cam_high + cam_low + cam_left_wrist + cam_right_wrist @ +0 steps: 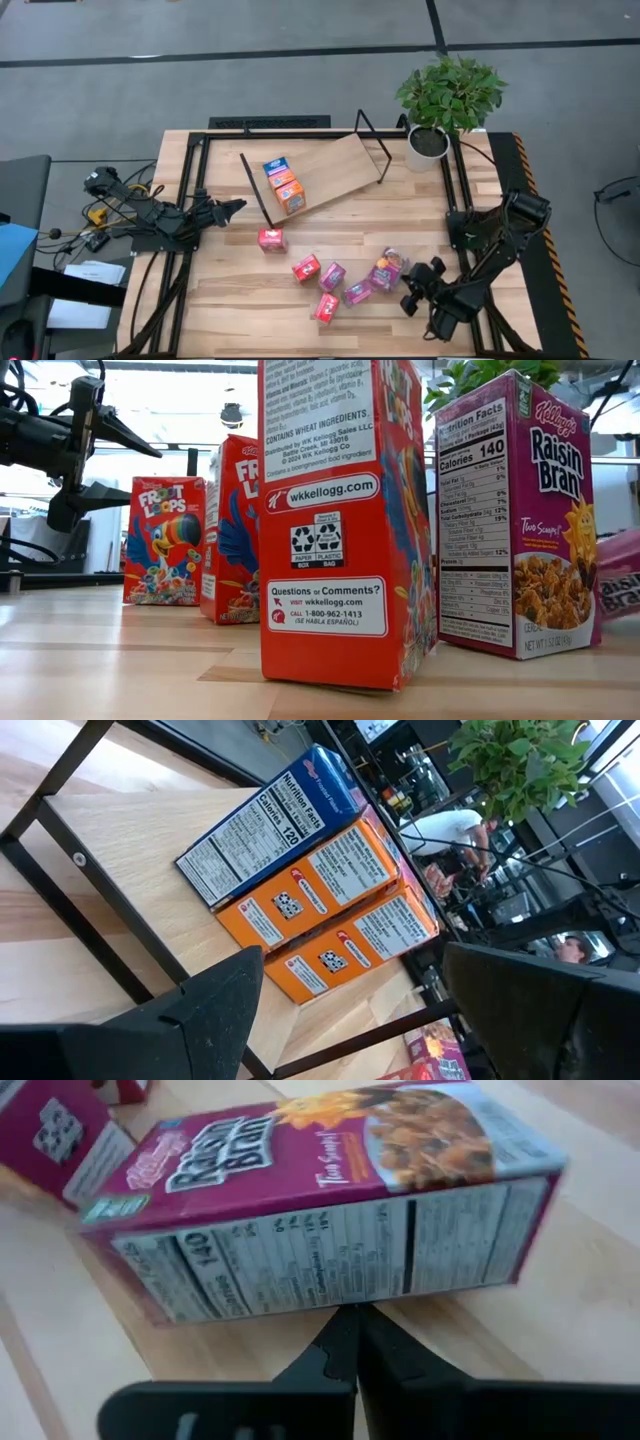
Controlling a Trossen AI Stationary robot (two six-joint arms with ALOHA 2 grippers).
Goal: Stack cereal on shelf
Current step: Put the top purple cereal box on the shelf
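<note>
Left gripper [235, 207]: positioned just left of the shelf [340, 165], at its near-left black rod. Fingers [215, 1010] stand wide apart and hold nothing. The left wrist view looks onto the three boxes already on the shelf.

Shelf: tilted board near the table's far edge. It carries a blue box [275, 166] and two orange boxes [290, 192], touching in a row along the left end.

Table: one red box [272, 239] stands just in front of the shelf. Further right, a loose cluster of red and magenta boxes lies toward the near edge, including a magenta box [387, 268] at its right.

Right gripper [412, 292]: low, just beside that magenta box. Fingers are closed together, tips nearly at the carton's side, nothing gripped.

Step in hand, as judged: three boxes placed, six remaining; the next pick is pending. The next move calls for the right fingers to open wider than the carton before closing on it, then a lift to the free board area right of the row.
</note>
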